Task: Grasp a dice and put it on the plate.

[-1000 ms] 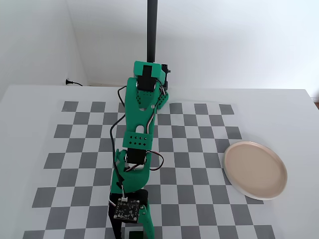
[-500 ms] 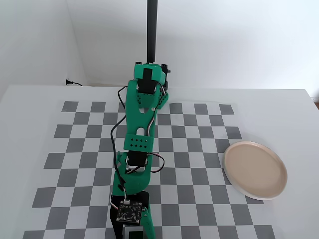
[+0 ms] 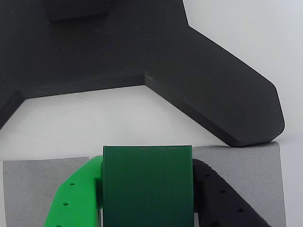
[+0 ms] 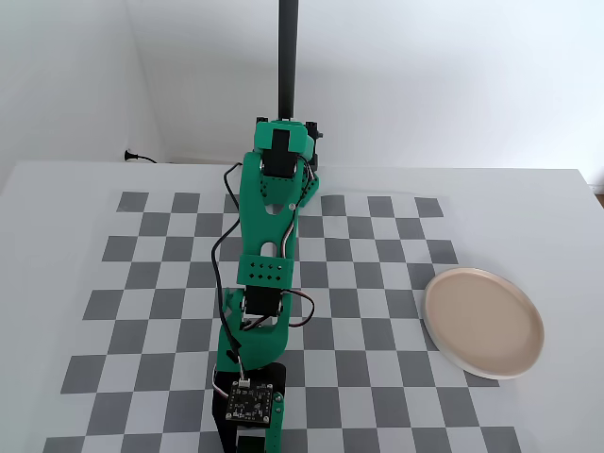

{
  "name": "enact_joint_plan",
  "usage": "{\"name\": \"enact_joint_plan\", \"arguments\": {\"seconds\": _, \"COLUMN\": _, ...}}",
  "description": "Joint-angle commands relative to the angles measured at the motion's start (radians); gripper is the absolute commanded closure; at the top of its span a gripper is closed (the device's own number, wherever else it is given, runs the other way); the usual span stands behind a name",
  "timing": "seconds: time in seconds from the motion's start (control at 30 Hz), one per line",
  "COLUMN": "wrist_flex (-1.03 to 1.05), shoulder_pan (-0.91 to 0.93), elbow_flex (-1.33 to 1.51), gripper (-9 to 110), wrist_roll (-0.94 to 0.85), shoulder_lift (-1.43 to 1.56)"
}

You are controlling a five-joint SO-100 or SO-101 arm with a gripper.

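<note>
In the wrist view the dice (image 3: 147,189), a dark green cube, fills the gap between my gripper's (image 3: 147,165) bright green finger (image 3: 75,198) on the left and its black finger (image 3: 218,198) on the right. Both fingers press against its sides, so the gripper is shut on it. In the fixed view the gripper (image 4: 250,442) reaches down at the near edge of the checkered mat, and the dice shows between the fingers there. The pale pinkish plate (image 4: 483,321) lies far to the right with nothing on it.
A flat black forked base (image 3: 142,47) lies on the table just beyond the gripper in the wrist view. The green arm (image 4: 269,226) stretches down the middle of the checkered mat (image 4: 377,283). A black pole (image 4: 287,57) stands behind the arm.
The arm has stretched a little further toward the near edge. The fingers, spread apart one second ago, have drawn together round the dice.
</note>
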Motion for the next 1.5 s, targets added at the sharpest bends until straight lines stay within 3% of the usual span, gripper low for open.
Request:
{"name": "enact_joint_plan", "arguments": {"seconds": 0.0, "wrist_flex": 0.005, "shoulder_pan": 0.005, "elbow_flex": -0.067, "gripper": 106, "wrist_roll": -0.008, "shoulder_lift": 0.040}}
{"name": "enact_joint_plan", "arguments": {"seconds": 0.37, "wrist_flex": 0.095, "shoulder_pan": -0.026, "elbow_flex": -0.067, "gripper": 106, "wrist_roll": 0.054, "shoulder_lift": 0.164}}
{"name": "enact_joint_plan", "arguments": {"seconds": 0.83, "wrist_flex": 0.222, "shoulder_pan": -0.170, "elbow_flex": -0.067, "gripper": 106, "wrist_roll": 0.023, "shoulder_lift": 0.453}}
{"name": "enact_joint_plan", "arguments": {"seconds": 1.47, "wrist_flex": 0.399, "shoulder_pan": -0.417, "elbow_flex": -0.037, "gripper": 106, "wrist_roll": 0.017, "shoulder_lift": 0.626}}
